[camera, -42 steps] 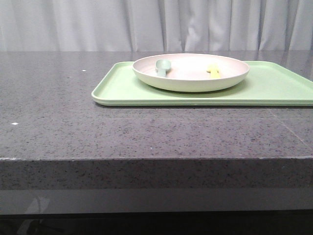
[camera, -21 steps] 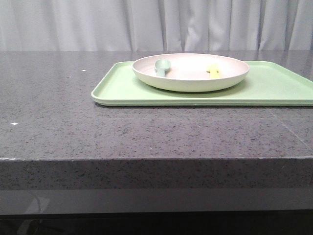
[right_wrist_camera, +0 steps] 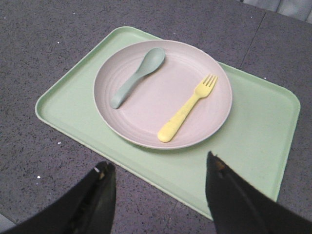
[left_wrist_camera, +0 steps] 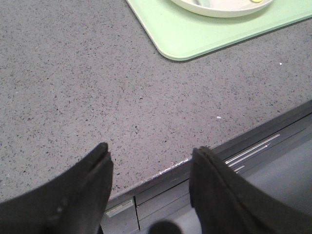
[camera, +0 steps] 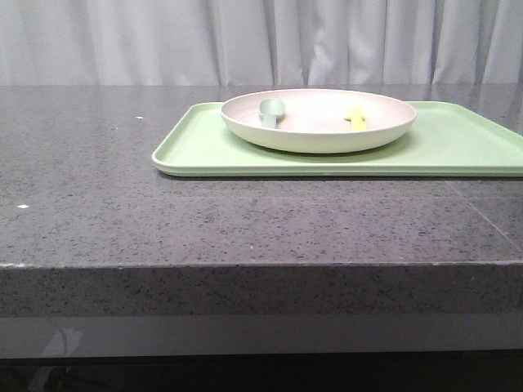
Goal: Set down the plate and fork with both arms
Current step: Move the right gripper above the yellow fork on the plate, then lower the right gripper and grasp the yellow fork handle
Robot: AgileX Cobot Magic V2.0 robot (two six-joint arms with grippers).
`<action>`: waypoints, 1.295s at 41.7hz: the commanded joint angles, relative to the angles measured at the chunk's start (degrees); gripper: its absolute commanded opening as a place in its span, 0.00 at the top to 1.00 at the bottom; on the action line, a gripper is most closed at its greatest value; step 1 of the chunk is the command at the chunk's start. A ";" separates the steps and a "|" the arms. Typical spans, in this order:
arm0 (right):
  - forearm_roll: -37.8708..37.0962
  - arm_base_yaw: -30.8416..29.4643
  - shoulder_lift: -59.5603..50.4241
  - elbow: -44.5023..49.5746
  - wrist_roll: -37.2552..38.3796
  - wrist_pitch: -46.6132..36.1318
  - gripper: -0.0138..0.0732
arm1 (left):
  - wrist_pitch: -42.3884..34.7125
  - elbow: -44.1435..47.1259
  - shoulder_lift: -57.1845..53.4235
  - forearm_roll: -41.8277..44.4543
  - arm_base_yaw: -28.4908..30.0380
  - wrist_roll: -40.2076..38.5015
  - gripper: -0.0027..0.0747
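From my remote station, the dark speckled stone table (camera: 122, 212) fills the front view, its thick front edge squarely toward the camera and a pale grey curtain (camera: 261, 41) hanging behind it. On the far right half of the table lies the large light-green tray (camera: 204, 151), flat, its right end running out of the front view. The plate (camera: 319, 135), round and pinkish off-white with a raised rim, sits on the tray toward the tray's left end. In the right wrist view I see the plate (right_wrist_camera: 146, 122) holding two utensils side by side but apart: the grey-green spoon (right_wrist_camera: 138, 77) on one half and the fork (right_wrist_camera: 187, 108), pale yellow, on the other, both lying flat with their heads pointing roughly the same way. In the front view only the spoon's bowl (camera: 270, 110) and a yellow bit of the fork (camera: 356, 115) show above the rim.

No arm appears in the front view. My left gripper (left_wrist_camera: 151, 168) hangs over the near edge of the table, its dark fingers (left_wrist_camera: 85, 190) spread wide with nothing between them, well apart from the tray's corner (left_wrist_camera: 175, 39). My right gripper (right_wrist_camera: 158, 190) hovers above the tray's near side, fingers (right_wrist_camera: 97, 195) likewise parted and empty, the plate in clear sight beyond them. Nothing lies between either gripper and the tray.
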 commanded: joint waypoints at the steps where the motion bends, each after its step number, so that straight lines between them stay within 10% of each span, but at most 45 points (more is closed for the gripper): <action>1: 0.72 -0.04 4.35 -7.06 0.65 1.71 0.34 | -3.73 -1.41 0.01 -0.36 -0.28 0.03 0.49; 10: 0.67 -0.04 18.85 -19.78 2.18 15.14 0.34 | -3.73 -1.41 0.01 -0.36 -0.28 0.03 0.49; 54: -4.73 -2.17 56.07 -53.55 19.86 30.92 0.47 | -3.73 -1.41 0.01 -0.36 -0.28 0.03 0.49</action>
